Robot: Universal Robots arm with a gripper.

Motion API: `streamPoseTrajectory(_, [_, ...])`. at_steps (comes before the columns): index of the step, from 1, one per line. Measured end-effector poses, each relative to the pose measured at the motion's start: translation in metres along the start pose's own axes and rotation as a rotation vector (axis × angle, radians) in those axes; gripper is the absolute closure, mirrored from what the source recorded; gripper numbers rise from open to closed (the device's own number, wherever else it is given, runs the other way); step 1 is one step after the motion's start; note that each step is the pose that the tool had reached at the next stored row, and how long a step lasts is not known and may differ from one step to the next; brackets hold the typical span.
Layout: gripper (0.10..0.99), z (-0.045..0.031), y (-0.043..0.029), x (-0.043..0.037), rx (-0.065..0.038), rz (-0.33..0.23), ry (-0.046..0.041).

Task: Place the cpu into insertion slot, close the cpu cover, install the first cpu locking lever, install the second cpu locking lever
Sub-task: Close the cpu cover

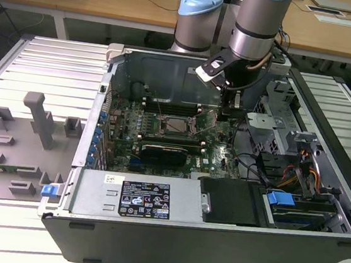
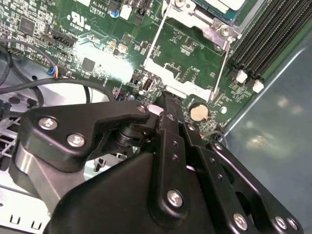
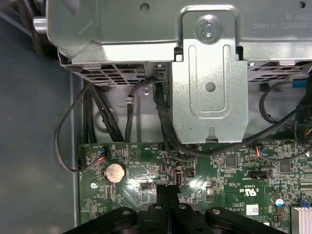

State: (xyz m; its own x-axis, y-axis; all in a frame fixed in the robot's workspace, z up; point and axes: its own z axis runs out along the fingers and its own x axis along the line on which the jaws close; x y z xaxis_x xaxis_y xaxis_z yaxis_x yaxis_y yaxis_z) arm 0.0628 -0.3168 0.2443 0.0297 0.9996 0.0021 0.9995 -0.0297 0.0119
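In the exterior view the insertion slot [image 1: 175, 126] sits mid-motherboard, with the grey cpu [image 1: 177, 125] lying in it. The silver cpu cover [image 2: 210, 25] is open, swung off the socket toward my gripper. Two thin wire locking levers [image 2: 155, 36] [image 2: 222, 68] run from the socket toward my fingers. My gripper [image 1: 234, 108] hangs on the exterior view's right of the slot, low over the board. Its black fingertips [image 3: 166, 191] are shut together with nothing visible between them. They sit close to a coin battery [image 3: 114, 171], and the gripper [image 2: 163, 103] is a short way from the lever ends.
Long black memory slots [image 2: 265, 36] run beside the socket. A metal drive cage [image 3: 207, 73] and black cables [image 3: 165, 122] stand close behind the gripper. The case walls [image 1: 101, 117] ring the board. A grey fixture tray [image 1: 15, 145] lies at the exterior view's left.
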Motion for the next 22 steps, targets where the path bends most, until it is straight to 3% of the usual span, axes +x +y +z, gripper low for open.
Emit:
streamPoseTrajectory(1, [0.98, 0.0001, 0.0, 0.0, 0.0, 0.0, 0.0002])
streamPoseTrajectory(2, [0.98, 0.0005, 0.0003, 0.0001, 0.014, 0.0, 0.001])
streamPoseTrajectory(3, [0.98, 0.0009, 0.0018, 0.0001, 0.088, 0.0, 0.001])
streamPoseTrajectory(4, [0.98, 0.001, 0.0019, 0.0001, 0.105, 0.0, 0.001])
streamPoseTrajectory(7, [0.98, 0.001, 0.0022, 0.0001, 0.131, 0.0, 0.0008])
streamPoseTrajectory(10, [0.98, 0.001, -0.0003, 0.0003, 0.132, 0.0, 0.0007])
streamPoseTrajectory(14, [0.98, 0.0008, -0.0145, 0.0022, 0.121, 0.0, 0.0011])
streamPoseTrajectory(20, [0.98, 0.0007, -0.0291, 0.0039, 0.108, 0.0, 0.0015])
streamPoseTrajectory(22, [0.98, 0.0005, -0.0388, 0.0046, 0.099, 0.0, 0.0017])
